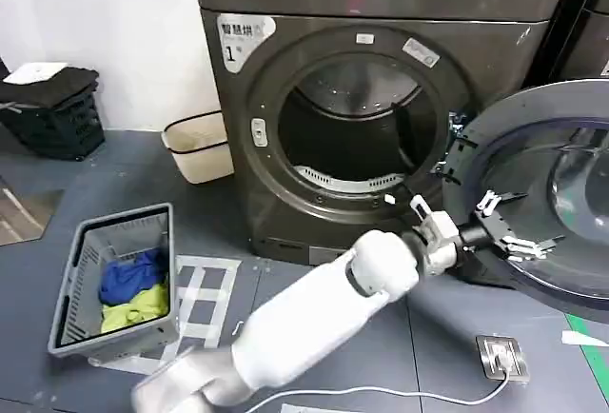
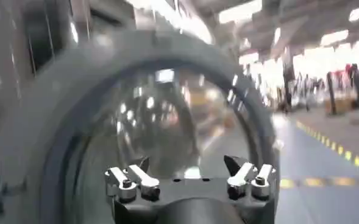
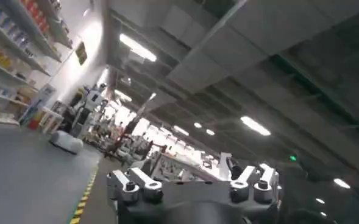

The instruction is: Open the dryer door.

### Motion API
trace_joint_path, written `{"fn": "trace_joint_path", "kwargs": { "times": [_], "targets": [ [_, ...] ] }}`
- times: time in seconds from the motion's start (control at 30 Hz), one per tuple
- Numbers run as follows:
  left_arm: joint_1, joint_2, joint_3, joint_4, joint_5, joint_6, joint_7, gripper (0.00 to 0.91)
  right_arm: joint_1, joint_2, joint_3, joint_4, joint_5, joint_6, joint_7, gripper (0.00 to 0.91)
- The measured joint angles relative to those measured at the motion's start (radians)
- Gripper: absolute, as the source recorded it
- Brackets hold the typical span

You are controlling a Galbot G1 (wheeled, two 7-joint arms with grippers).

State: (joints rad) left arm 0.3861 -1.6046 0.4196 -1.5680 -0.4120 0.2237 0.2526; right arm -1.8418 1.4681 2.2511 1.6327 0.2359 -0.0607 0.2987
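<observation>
My left hand [image 1: 521,239] reaches across in front of the grey machine [image 1: 381,118] with the sticker "1" and sits at the inner side of the large round dryer door [image 1: 542,194], which has a dark grey back and a tinted glass in the middle. The door is swung wide open to the right side of the machine, so the round opening with the metal drum [image 1: 357,127] inside is free to see. The fingers of my left hand are apart, and they hold nothing; in the left wrist view the two fingertips [image 2: 144,165] point to the glass of the door with an open gap between them, just before it. My right hand [image 3: 188,176] points up toward the ceiling lights, and its fingers are also apart with nothing between them. On the floor at the left of the machine stands a grey plastic basket [image 1: 119,280] with blue and yellow clothes in it, and a beige bin [image 1: 198,147] stands near the wall beside the machine. A small white socket with a cable [image 1: 500,356] lies on the floor under the open door.
</observation>
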Motion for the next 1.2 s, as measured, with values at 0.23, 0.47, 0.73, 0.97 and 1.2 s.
{"fn": "trace_joint_path", "kwargs": {
  "times": [0.23,0.47,0.73,0.97,1.2],
  "targets": [
    [0.14,0.274,-0.13,-0.225,-0.027,0.061,-0.039,0.907,0.001,-0.015,-0.013,-0.012,0.002,0.008,-0.006,0.907],
    [0.331,0.525,-0.341,-0.404,-0.08,0.155,-0.123,0.907,0.018,-0.007,-0.03,0.007,0.02,0.031,-0.025,0.907],
    [0.515,0.694,-0.611,-0.509,-0.308,0.357,-0.353,0.907,0.032,-0.029,-0.057,0.006,0.042,0.037,-0.038,0.907],
    [0.598,0.795,-0.758,-0.554,-0.51,0.514,-0.598,0.907,0.049,-0.04,-0.08,0.007,0.073,0.068,-0.068,0.907],
    [0.645,0.91,-0.788,-0.55,-0.847,0.514,-0.912,0.907,0.061,-0.054,-0.107,-0.005,0.084,0.071,-0.09,0.907]
  ]
}}
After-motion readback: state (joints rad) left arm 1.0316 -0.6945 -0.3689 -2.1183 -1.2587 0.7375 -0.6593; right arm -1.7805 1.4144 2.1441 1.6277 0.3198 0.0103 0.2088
